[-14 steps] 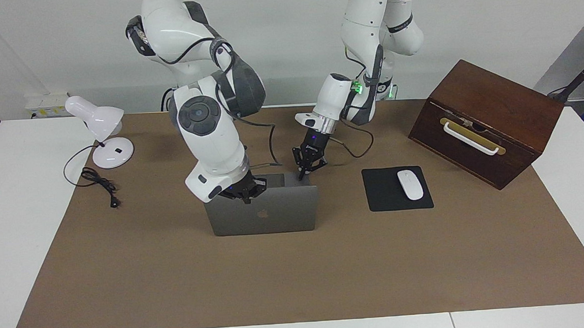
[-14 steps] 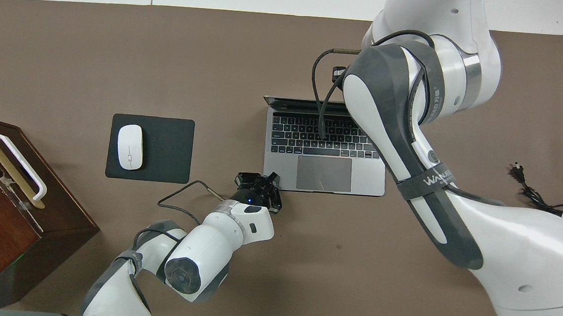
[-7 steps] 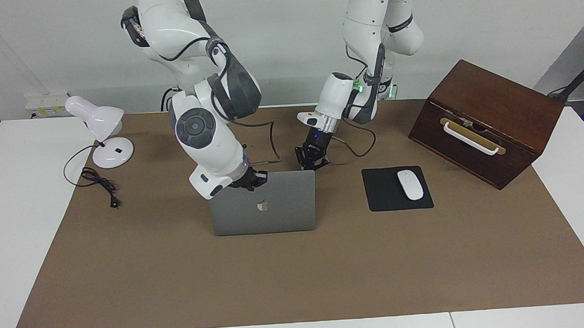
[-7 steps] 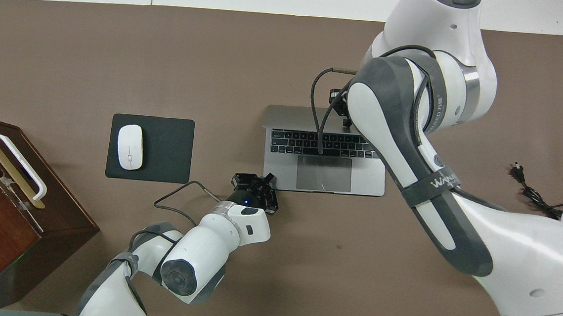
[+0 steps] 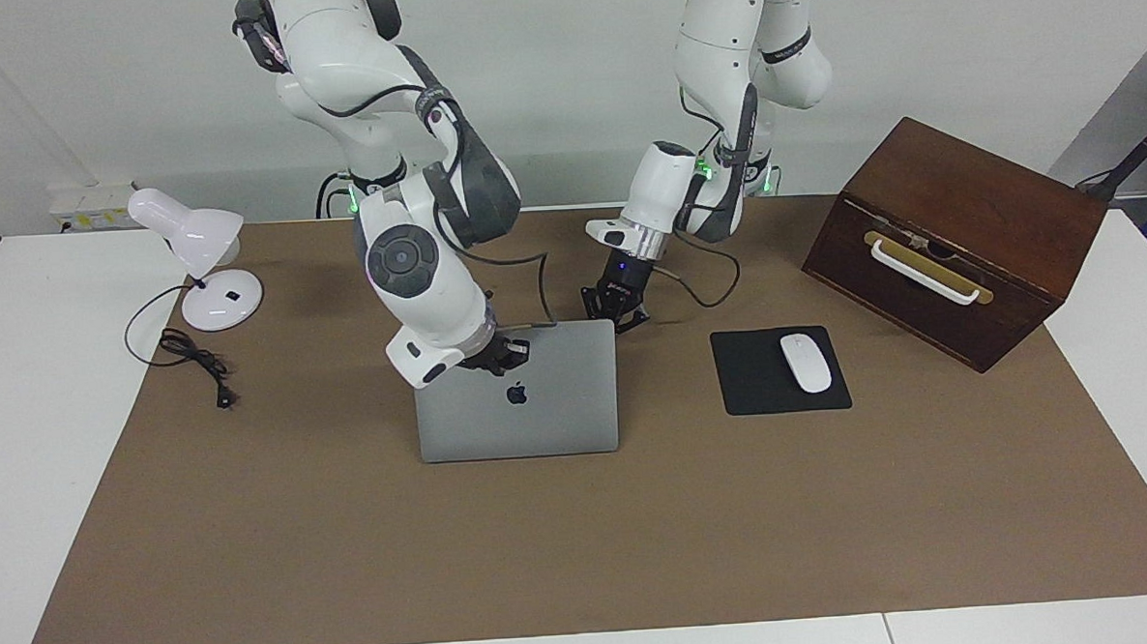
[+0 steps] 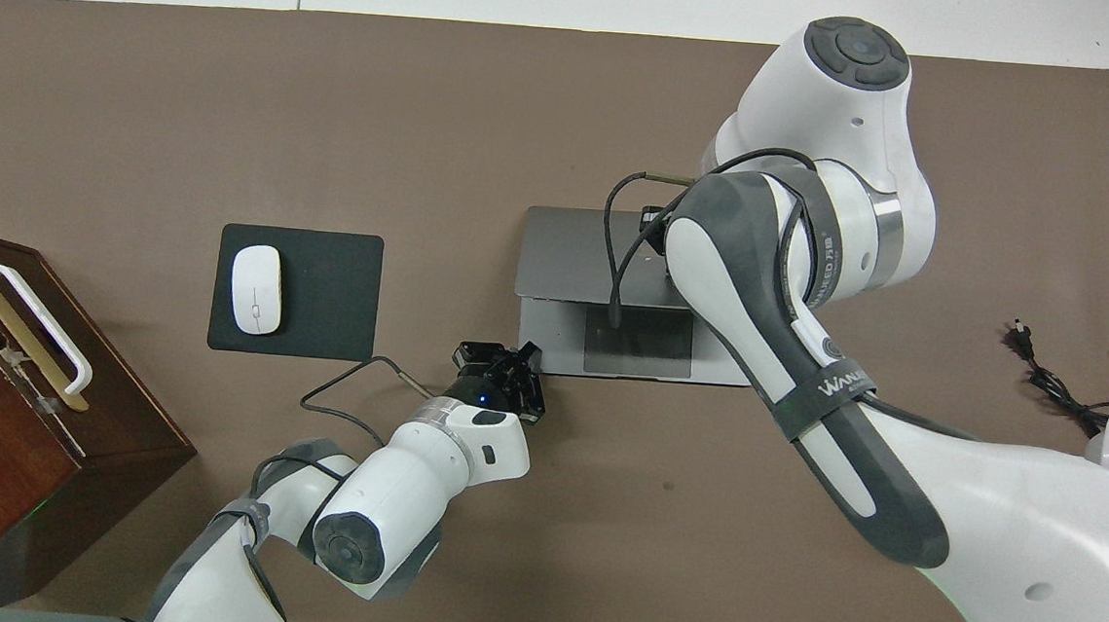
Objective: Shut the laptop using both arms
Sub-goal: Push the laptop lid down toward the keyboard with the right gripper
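Note:
The silver-grey laptop (image 5: pixel 539 420) stands mid-table, its lid with the dark apple logo tipped low over the base. In the overhead view the lid (image 6: pixel 568 253) covers the keys and only the trackpad (image 6: pixel 638 342) shows. My right gripper (image 5: pixel 499 352) is at the lid's outer face; in the overhead view the arm hides most of it (image 6: pixel 656 228). My left gripper (image 5: pixel 617 312) is shut and sits at the base's corner nearest the robots, toward the left arm's end. It also shows in the overhead view (image 6: pixel 502 358). I cannot tell if it touches the base.
A black mouse pad (image 5: pixel 760 391) with a white mouse (image 5: pixel 805 362) lies beside the laptop toward the left arm's end. A brown wooden box (image 5: pixel 957 237) with a white handle stands past it. A white desk lamp (image 5: pixel 205 256) and its cord (image 5: pixel 193 363) are at the right arm's end.
The right gripper has pushed the lid down toward the robots, from near upright to low over the keys. The left gripper has stayed at the base corner.

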